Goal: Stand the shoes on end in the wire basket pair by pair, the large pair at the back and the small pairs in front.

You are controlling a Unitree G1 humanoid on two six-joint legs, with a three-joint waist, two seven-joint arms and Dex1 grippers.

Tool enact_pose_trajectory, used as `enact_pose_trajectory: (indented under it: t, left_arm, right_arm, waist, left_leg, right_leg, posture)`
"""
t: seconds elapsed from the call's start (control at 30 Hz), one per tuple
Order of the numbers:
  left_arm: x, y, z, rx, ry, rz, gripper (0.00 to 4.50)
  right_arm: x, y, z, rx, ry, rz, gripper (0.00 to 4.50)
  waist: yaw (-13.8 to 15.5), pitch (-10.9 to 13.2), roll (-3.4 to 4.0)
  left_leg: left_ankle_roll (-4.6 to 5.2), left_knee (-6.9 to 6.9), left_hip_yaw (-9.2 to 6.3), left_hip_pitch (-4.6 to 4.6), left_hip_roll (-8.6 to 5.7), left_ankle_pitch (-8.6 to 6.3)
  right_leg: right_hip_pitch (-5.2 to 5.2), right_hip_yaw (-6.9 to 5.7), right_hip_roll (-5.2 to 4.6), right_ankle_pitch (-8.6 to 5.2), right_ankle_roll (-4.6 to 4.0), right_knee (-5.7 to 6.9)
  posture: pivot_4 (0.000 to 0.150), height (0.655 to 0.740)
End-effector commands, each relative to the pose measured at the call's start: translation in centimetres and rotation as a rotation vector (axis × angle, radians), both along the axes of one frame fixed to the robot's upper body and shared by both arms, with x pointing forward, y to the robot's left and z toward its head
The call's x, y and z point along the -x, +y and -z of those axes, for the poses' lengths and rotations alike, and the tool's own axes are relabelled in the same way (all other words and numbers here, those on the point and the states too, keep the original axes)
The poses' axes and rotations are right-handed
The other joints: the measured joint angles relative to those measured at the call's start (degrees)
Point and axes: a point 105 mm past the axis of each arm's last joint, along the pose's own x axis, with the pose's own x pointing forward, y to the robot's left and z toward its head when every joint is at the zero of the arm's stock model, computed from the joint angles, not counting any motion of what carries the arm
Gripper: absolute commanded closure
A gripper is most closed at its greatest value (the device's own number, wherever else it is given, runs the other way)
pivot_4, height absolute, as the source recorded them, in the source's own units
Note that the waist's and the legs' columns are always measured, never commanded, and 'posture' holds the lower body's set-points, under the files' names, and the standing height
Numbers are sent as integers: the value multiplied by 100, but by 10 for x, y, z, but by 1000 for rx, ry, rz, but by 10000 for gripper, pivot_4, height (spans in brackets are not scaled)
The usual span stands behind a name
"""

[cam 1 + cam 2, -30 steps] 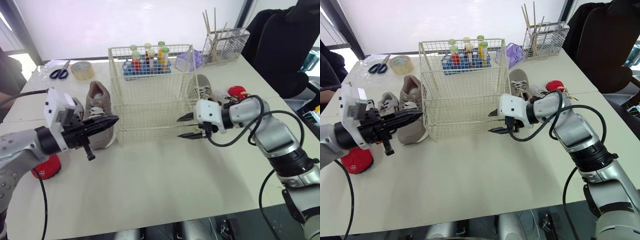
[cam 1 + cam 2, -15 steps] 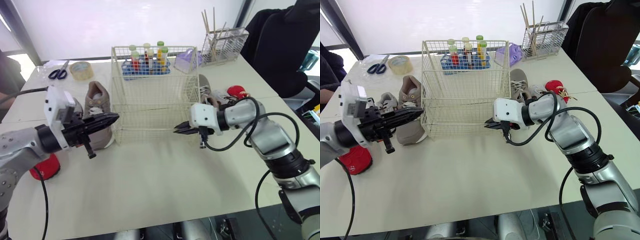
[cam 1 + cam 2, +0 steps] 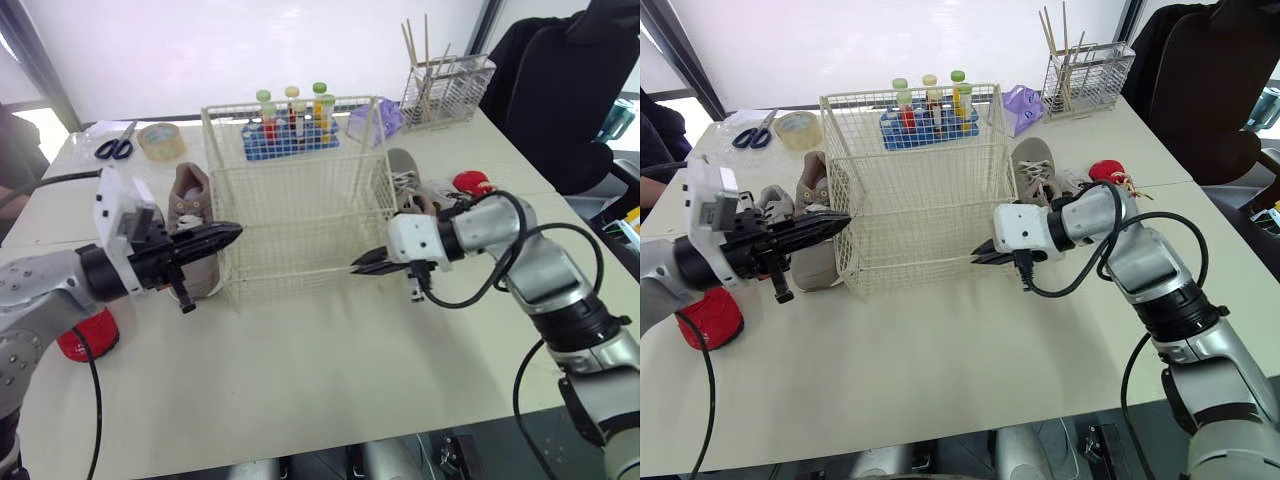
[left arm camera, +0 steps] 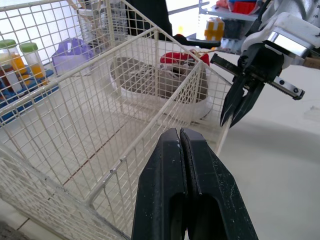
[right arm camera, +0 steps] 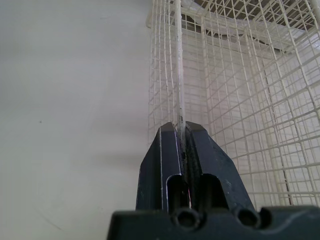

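Empty wire basket (image 3: 300, 235) mid-table, tan shoe (image 3: 190, 205) just left, second shoe (image 3: 403, 168) right, right gripper (image 3: 362, 266) pinching its corner wire, left gripper (image 3: 232, 233) fingers pressed together at its left wall, liable to tip or slip free if pulled unevenly.

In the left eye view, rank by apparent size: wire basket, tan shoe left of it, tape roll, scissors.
1. wire basket
2. tan shoe
3. tape roll and scissors: they look alike, both far back, so unranked.

The wire basket (image 3: 300, 200) half hides the grey shoe (image 3: 406, 172) beyond it.
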Motion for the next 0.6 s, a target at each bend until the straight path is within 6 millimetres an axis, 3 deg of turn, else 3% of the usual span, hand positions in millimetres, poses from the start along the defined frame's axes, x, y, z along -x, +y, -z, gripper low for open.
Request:
enact_pose_trajectory:
  t: [0.03, 0.4, 0.6]
  left_arm:
    - [2, -2, -7, -4, -37, 4, 45000]
    - [2, -2, -7, -4, -41, -7, 45000]
    - [2, -2, -7, -1, -41, -7, 45000]
  right_arm:
    - [0, 7, -11, -4, -62, -46, 44320]
    - [16, 12, -3, 11, 72, -15, 44320]
    - [18, 17, -4, -30, 51, 42, 44320]
  waist:
    - [0, 0, 0]
    - [10, 0, 0]
    - [1, 0, 0]
  left_leg:
    - [0, 0, 0, 0, 0, 0]
    - [-8, 0, -2, 2, 2, 4]
    - [-8, 0, -2, 3, 2, 4]
  right_leg:
    - [0, 0, 0, 0, 0, 1]
    - [0, 0, -1, 0, 0, 7]
    - [0, 0, -2, 0, 0, 8]
  posture:
    - [1500, 7400]
    - [1500, 7400]
    - [1500, 7400]
